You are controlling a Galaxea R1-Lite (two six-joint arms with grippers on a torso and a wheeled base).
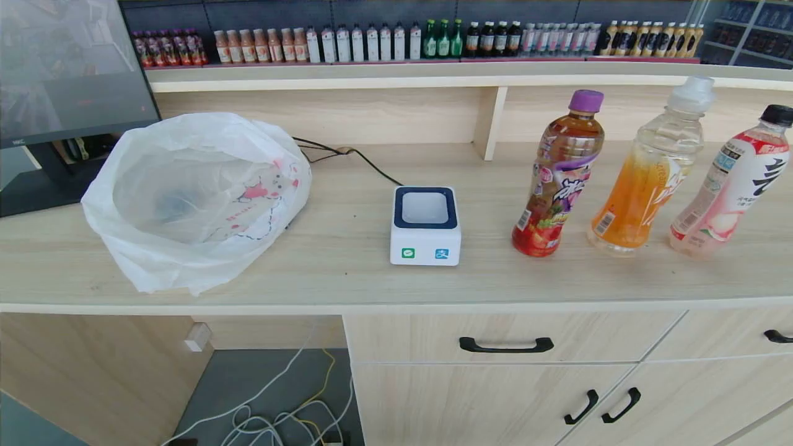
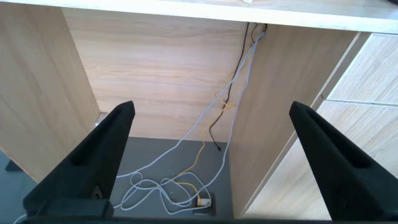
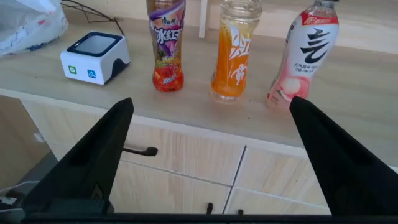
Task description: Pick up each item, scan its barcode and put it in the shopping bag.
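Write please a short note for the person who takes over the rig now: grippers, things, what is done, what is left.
Left gripper: open, empty, low before the gap under the counter.
Right gripper: open, empty, low before the counter's right part.
Things: bag on the counter's left, scanner in the middle; to the right, standing in a row: purple-cap bottle, orange bottle, pink bottle.
Done: nothing yet.
Left: pick up, scan and bag all three.

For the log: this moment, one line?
purple-cap bottle, orange bottle, pink bottle upright | scanner on counter | shopping bag open | left gripper open, below counter | right gripper open, facing bottles
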